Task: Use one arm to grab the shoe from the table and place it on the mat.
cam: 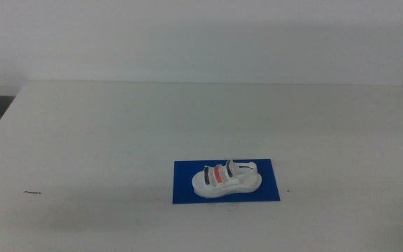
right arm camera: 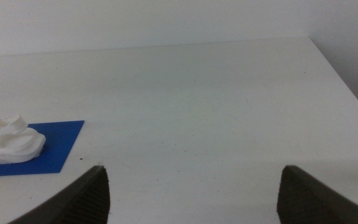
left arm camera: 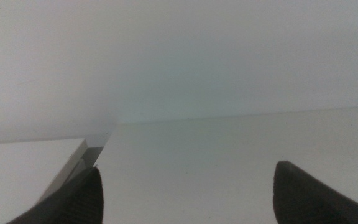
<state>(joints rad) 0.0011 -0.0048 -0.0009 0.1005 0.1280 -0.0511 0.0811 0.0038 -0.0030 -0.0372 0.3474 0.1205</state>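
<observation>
Shoe lies on mat; both hands wait apart, open.

Both my arms are parked back out of the way. My left claw has its jaws spread wide with nothing between them, and only a dark sliver of it peeks in at the bottom-left corner of the middle view. My right claw is the same, jaws wide apart and holding nothing.

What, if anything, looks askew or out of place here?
Nothing stands out. The small white strapped shoe sits upright, wholly on the flat blue rectangular mat, which lies flat on the white table. Both tools are clear of it.
</observation>
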